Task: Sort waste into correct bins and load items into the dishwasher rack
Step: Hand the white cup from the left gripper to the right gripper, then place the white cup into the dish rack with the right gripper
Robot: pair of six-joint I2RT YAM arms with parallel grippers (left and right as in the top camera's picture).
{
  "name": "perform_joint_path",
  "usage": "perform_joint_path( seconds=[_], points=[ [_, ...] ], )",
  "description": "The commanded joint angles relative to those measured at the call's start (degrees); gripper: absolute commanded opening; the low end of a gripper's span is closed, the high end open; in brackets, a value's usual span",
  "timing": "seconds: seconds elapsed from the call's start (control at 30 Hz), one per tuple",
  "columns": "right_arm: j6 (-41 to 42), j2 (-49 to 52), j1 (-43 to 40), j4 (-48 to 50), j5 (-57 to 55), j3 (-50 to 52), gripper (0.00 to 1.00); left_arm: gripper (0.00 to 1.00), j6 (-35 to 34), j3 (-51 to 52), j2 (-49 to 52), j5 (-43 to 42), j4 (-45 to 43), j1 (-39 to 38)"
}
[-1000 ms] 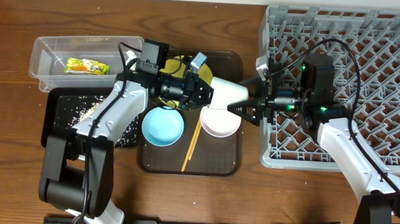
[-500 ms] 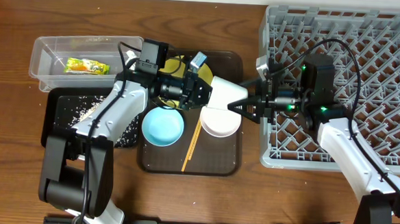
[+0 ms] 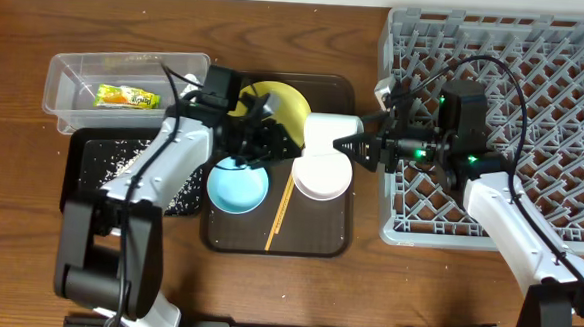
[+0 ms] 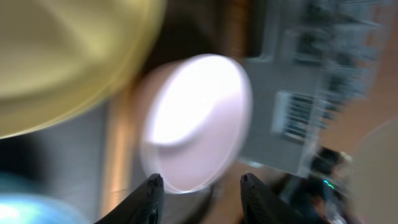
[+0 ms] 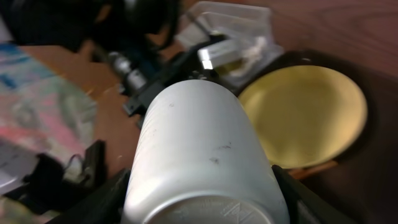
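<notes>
Bowl in white sits on the serving tray; just beyond it the small pale cup lies sideways, long axis left-right, clamped in the right gripper. The dishwasher rack lies beneath that arm, its nearer one. The left gripper, spread and empty, hangs left of the cup

Smooth pale cup, faintly scuffed — grey plastic rack, clear plastic tub, wood-grain table.
</notes>
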State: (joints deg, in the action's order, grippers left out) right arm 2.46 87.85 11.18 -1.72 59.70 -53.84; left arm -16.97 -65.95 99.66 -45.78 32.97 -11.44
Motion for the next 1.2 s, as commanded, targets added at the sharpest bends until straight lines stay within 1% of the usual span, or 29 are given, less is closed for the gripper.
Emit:
perform_joint_path(
  seconds=[0.0, 0.13, 0.23, 0.33, 0.43, 0.57, 0.7, 0.8, 0.87, 1.07, 1.17],
  points=[
    [3.7, -3.6, -1.9, 0.0, -8.9, -1.3, 0.01, 0.44, 4.8, -0.2, -6.2, 13.1, 2.1, 3.1],
    [6.8, -6.1, -4.4, -4.0, -16.9, -4.1, 0.01, 0.44, 4.9, -0.2, -12.8, 18.2, 5.3, 6.3],
    [6.7, -6.6, -5.4, -13.2, -26.3, -9.3, 0.01, 0.44, 4.9, -0.2, -17.1, 20.0, 7.2, 8.5],
    [6.0, -6.4, -5.4, -22.7, -38.6, -15.8, 0.01, 0.45, 4.9, -0.2, -19.8, 20.0, 8.2, 9.7],
    [5.2, -6.1, -5.4, -28.0, -45.8, -21.1, 0.01, 0.45, 4.9, -0.2, -20.8, 20.0, 8.4, 9.8],
    [5.2, -4.6, -5.5, -32.6, -57.3, -27.3, 0.01, 0.45, 4.9, -0.2, -20.7, 20.0, 8.4, 9.8],
    [4.9, -2.2, -6.2, -32.7, -69.1, -31.5, 0.01, 0.46, 4.9, -0.2, -20.7, 20.0, 8.4, 9.8],
    [3.1, 1.0, -7.6, -32.8, -69.8, -34.8, 0.01, 0.46, 4.9, -0.2, -20.7, 20.0, 8.4, 9.8],
    [3.3, 3.0, -8.3, -35.4, -69.8, -36.2, 0.01, 0.46, 4.9, -0.2, -20.7, 20.0, 8.4, 9.8],
    [9.7, 3.5, -9.9, -53.6, -69.9, -37.0, 0.01, 0.46, 4.9, 0.1, -20.7, 21.5, 8.8, 9.8],
    [10.0, 3.6, -12.0, -62.0, -69.8, -36.9, 0.01, 0.47, 4.9, 0.1, -20.7, 21.4, 8.8, 9.8]
  ],
)
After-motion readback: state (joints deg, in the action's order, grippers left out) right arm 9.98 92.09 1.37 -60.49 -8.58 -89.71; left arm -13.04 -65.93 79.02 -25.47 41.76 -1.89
